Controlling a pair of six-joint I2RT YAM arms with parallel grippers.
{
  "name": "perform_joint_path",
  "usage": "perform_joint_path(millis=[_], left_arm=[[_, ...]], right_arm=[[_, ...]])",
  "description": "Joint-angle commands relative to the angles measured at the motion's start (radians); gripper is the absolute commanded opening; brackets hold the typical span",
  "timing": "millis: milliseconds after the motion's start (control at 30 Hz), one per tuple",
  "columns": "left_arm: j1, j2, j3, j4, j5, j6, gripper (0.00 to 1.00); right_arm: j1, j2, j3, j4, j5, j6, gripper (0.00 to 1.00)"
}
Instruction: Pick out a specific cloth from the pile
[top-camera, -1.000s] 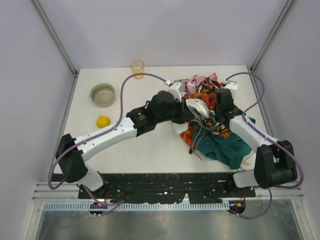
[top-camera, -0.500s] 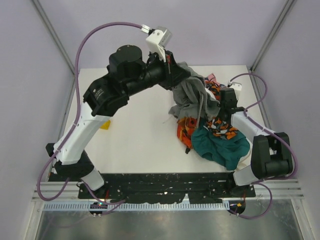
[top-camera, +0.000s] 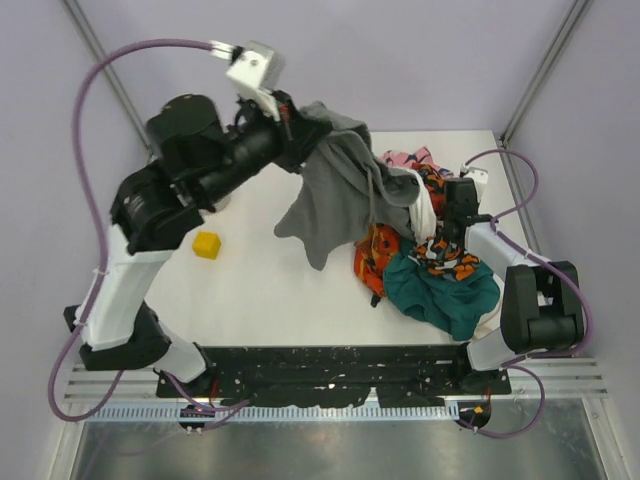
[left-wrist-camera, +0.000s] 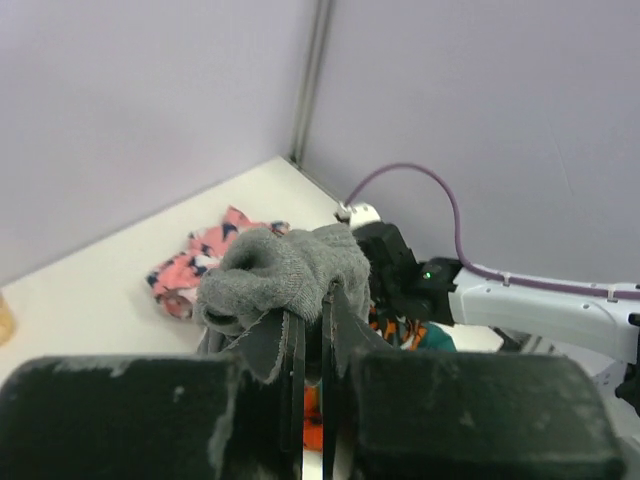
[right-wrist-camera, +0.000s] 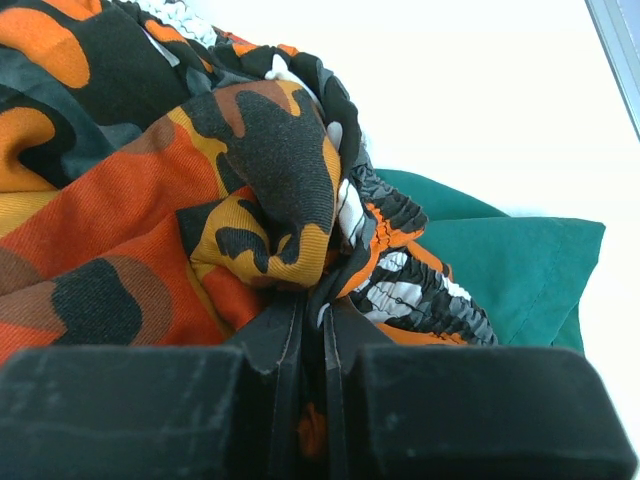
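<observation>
The left pincer (top-camera: 298, 128), high in the upper left of the top view, is pinched tight on a bunched edge of the grey cloth (top-camera: 335, 195). The cloth hangs from it above the bench (top-camera: 250, 290), its right side reaching the pile (top-camera: 440, 285) at centre right. The right pincer (right-wrist-camera: 312, 300) is clamped on a fold of the camouflage garment (right-wrist-camera: 265, 150) in the pile. A yellow block (top-camera: 207, 244) lies at left.

The cloth (top-camera: 335, 195) now higher and farther left, mostly off the pile (top-camera: 432, 258), in the left jaws
</observation>
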Motion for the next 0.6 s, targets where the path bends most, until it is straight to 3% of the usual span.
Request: perform_joint_path(millis=[0,100,333,433,567], left_arm=[[0.009,-0.231,0.025,0.238,-0.205,0.137,0.00],[0.009,-0.268,0.029,0.232,-0.282,0.189,0.00],[0.009,-0.312,-0.035,0.232,-0.317,0.225,0.00],[0.009,-0.306,-0.043,0.232,-0.330,0.235,0.00],[0.009,-0.304,-0.052,0.223,-0.333,0.235,0.00]], right_arm=[[-0.032,0.035,-0.037,-0.078,0.075,-0.016,0.05],[-0.035,0.029,-0.040,-0.078,0.078,-0.015,0.06],[-0.035,0.003,-0.035,-0.078,0.063,-0.030,0.10],[-0.035,-0.020,-0.023,-0.097,0.043,-0.036,0.17],[-0.035,-0.080,-0.009,-0.113,0.004,-0.047,0.35]])
